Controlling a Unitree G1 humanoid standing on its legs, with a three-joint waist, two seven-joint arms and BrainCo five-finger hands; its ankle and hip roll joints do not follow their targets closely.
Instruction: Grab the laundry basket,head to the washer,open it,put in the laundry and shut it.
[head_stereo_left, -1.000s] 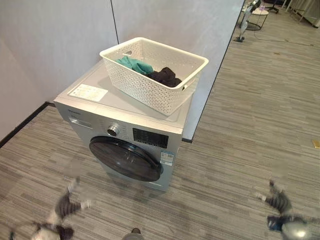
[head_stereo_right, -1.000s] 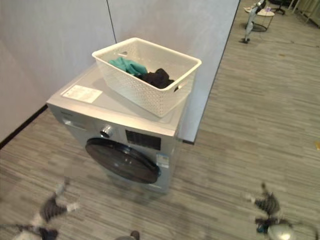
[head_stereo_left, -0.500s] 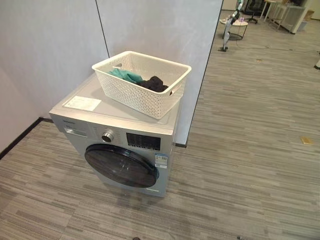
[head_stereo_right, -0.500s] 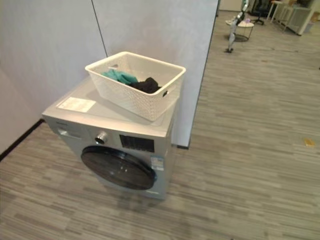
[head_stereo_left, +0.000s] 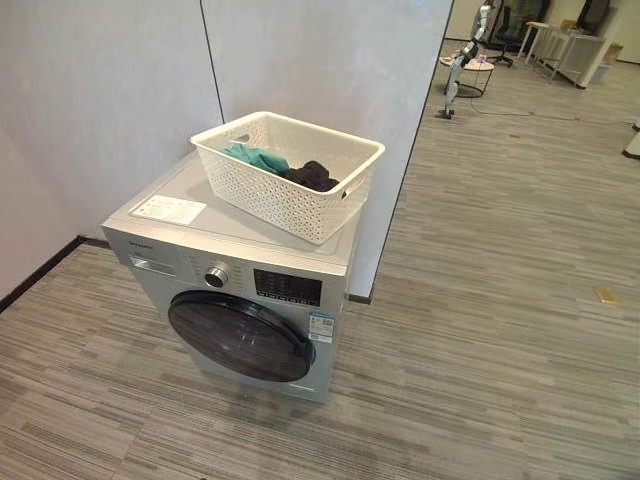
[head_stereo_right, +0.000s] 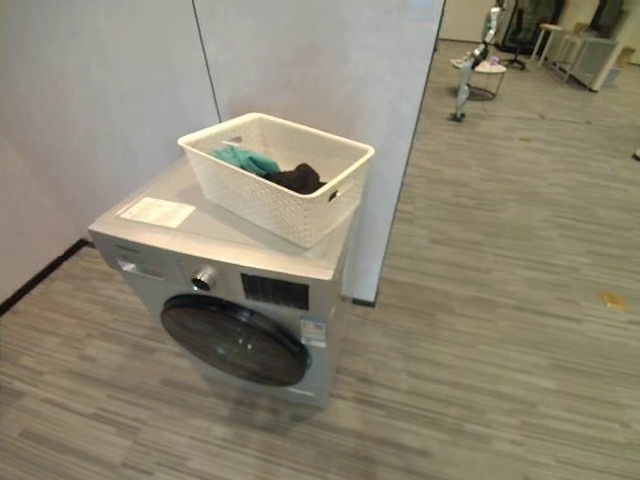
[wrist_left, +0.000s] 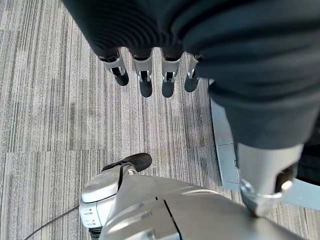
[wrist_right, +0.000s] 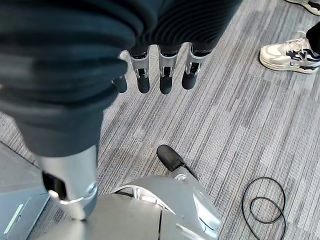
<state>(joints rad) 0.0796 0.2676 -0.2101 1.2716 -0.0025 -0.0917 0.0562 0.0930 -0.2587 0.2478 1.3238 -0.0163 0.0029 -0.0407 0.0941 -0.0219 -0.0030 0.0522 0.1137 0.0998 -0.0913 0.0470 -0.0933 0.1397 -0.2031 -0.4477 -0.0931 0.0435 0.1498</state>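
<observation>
The laundry basket (head_stereo_left: 288, 173) sits on the washer (head_stereo_left: 232, 262) before me, laundry (head_stereo_left: 283, 167) inside it. A wall (head_stereo_left: 110, 80) stands behind.

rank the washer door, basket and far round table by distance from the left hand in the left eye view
1. Washer door, low in front, nearest the left hand.
2. Basket, up on top, farther back.
3. Round table, far down the room, right.

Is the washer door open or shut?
Shut: the dark round door lies flush in the washer front, with no gap at its rim.
</observation>
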